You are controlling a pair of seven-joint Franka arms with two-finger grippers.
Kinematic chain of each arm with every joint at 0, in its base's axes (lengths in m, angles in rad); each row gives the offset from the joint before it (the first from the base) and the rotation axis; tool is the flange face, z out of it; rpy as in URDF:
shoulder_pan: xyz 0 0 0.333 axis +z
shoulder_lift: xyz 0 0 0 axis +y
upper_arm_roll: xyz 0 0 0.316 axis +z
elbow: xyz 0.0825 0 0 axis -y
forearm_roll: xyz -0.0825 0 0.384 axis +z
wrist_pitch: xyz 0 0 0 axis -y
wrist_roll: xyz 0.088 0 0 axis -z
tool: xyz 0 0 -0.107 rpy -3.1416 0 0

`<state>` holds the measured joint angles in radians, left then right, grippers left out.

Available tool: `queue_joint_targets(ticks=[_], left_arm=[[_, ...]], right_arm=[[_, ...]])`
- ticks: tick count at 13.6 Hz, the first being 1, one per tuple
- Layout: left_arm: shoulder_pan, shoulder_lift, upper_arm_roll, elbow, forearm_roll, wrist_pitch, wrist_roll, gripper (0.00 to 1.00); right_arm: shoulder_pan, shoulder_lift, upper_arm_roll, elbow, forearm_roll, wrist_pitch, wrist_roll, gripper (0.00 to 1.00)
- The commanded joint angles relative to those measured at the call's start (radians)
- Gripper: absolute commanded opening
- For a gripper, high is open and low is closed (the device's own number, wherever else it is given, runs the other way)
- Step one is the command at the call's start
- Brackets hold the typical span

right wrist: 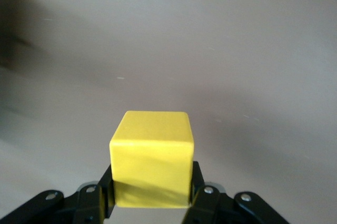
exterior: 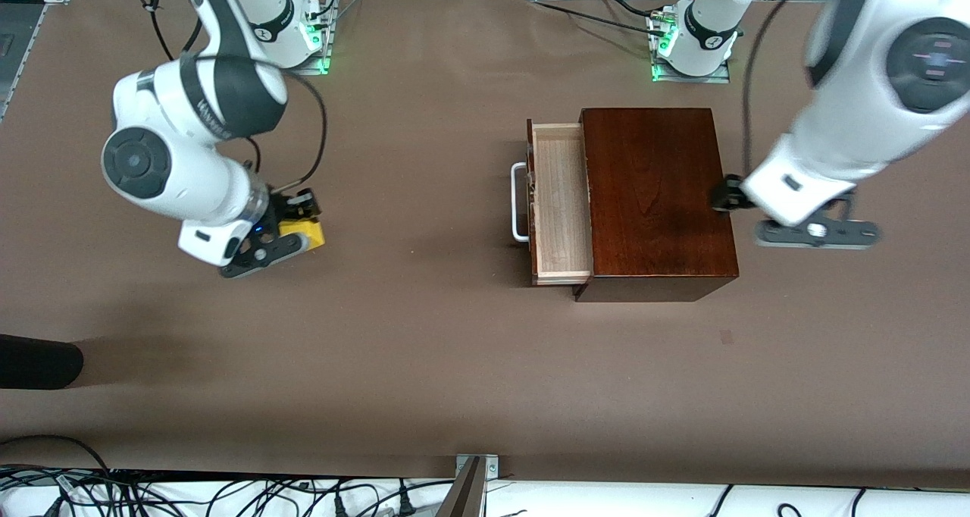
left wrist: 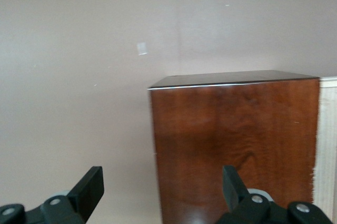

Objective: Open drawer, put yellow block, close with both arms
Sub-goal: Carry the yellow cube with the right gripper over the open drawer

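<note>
The dark mahogany box (exterior: pixel 655 198) stands toward the left arm's end of the table. Its drawer (exterior: pixel 561 198) is pulled out toward the right arm's end, showing an empty pale tray and a white handle (exterior: pixel 519 202). My right gripper (exterior: pixel 292 233) is shut on the yellow block (exterior: pixel 309 233) high over the table at the right arm's end; the block fills the space between the fingers in the right wrist view (right wrist: pixel 151 158). My left gripper (exterior: pixel 729 195) is open and empty, high above the box's closed end (left wrist: pixel 231 139). The drawer's pale edge (left wrist: pixel 327 145) shows there too.
A dark rounded object (exterior: pixel 38 361) juts in at the table's edge at the right arm's end. A small pale mark (exterior: pixel 726 336) lies on the brown table nearer the front camera than the box. Cables (exterior: pixel 227 494) hang along the front edge.
</note>
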<state>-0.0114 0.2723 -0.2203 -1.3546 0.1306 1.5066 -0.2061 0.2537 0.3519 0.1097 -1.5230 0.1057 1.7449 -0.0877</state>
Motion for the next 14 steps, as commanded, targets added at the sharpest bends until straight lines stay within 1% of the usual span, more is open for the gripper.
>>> queue_joint_targets(ticks=[1,2,4,6,7,8,10,12,14], left_arm=[[0.062,-0.114,0.04,-0.056,-0.103,-0.006,0.115,1.0],[0.051,-0.149,0.089,-0.092,-0.112,0.006,0.169,1.0],[0.034,-0.234,0.159,-0.196,-0.115,0.062,0.24,1.0],[0.027,-0.312,0.179,-0.299,-0.105,0.203,0.226,1.0],[0.022,-0.315,0.186,-0.307,-0.101,0.223,0.231,1.0],[0.018,-0.312,0.194,-0.308,-0.1,0.218,0.226,1.0],[0.031,-0.298,0.194,-0.293,-0.112,0.173,0.228,1.0],[0.034,-0.301,0.194,-0.293,-0.114,0.165,0.237,1.0],[0.039,-0.301,0.194,-0.293,-0.114,0.146,0.246,1.0]], right_arm=[[0.048,0.025,0.059,0.089,0.034,-0.033,-0.004,0.0],[0.096,0.036,0.067,0.11,0.028,-0.027,-0.01,0.0],[0.197,0.091,0.067,0.206,0.005,-0.027,-0.012,0.0],[0.293,0.143,0.067,0.289,-0.03,-0.025,-0.012,0.0],[0.342,0.172,0.065,0.332,-0.062,-0.025,-0.015,0.0],[0.379,0.202,0.067,0.372,-0.095,-0.025,-0.024,0.0],[0.456,0.252,0.065,0.435,-0.165,-0.015,-0.094,0.0],[0.519,0.298,0.064,0.47,-0.22,0.005,-0.136,0.0],[0.573,0.334,0.064,0.483,-0.276,0.05,-0.159,0.0]])
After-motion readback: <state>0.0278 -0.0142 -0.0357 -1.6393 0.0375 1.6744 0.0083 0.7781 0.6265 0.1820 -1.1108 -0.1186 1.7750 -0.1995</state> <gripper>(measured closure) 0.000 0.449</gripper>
